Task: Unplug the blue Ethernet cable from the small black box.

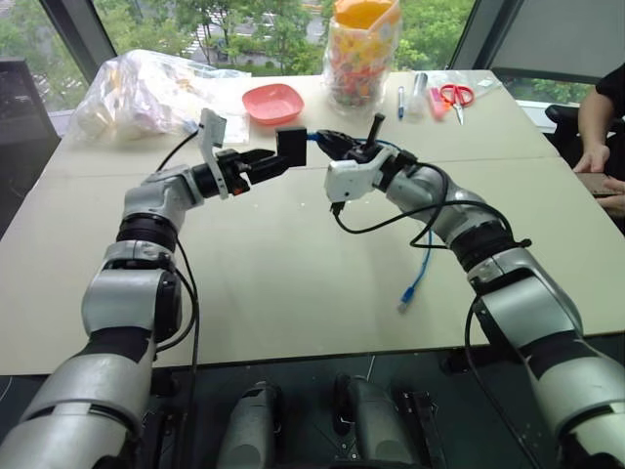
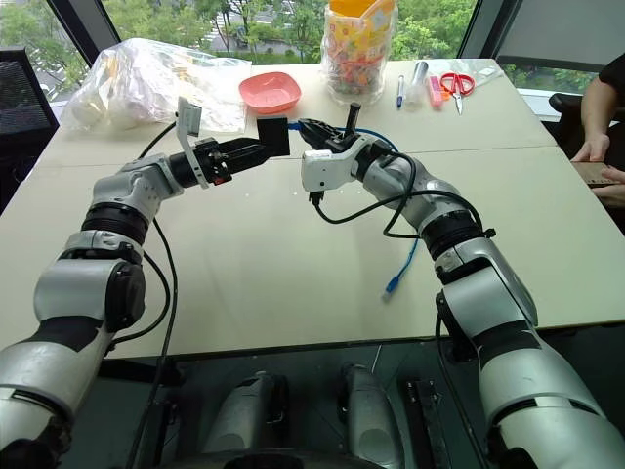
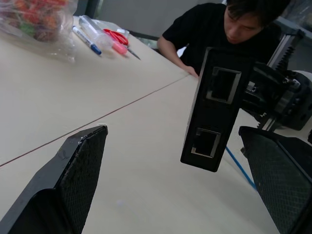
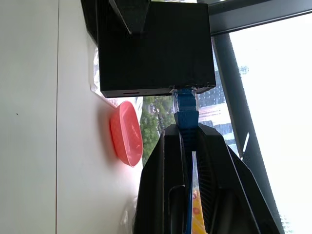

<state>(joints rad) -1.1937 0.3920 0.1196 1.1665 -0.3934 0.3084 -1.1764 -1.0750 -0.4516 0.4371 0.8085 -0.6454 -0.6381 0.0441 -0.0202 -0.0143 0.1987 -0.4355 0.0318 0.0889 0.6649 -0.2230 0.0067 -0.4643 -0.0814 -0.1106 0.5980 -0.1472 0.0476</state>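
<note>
From my remote station, I saw both arms raised above the pale table (image 1: 293,283), meeting near its middle. On the left, my left gripper (image 1: 262,164) pointed rightward with its two fingers (image 3: 73,180) spread wide and released, gripping nothing. The small black box (image 1: 291,147) hung in the air just beyond those fingertips, off the table. From the left wrist camera, the box stood between the open fingers but farther out, closer to one of them; I could not tell whether it touched either one. Its narrow face with two square ports looked back at that camera.

To the right of the box, the blue Ethernet cable (image 2: 405,259) entered the box's right-hand side through a clear plug (image 4: 184,95). My right gripper (image 4: 187,141) pointed leftward, its fingers clenched on the blue cord just behind that plug, so that grip alone seemed to carry the box. The rest of the cable ran back under the right arm, and its free end lay on the table, nearer to me.

The plug's long axis ran left to right, in line with both grippers. I judged that the left fingers, nearest the box, needed to close on its flat sides first. Then the right arm could draw the plug straight rightward, away from the box.
</note>
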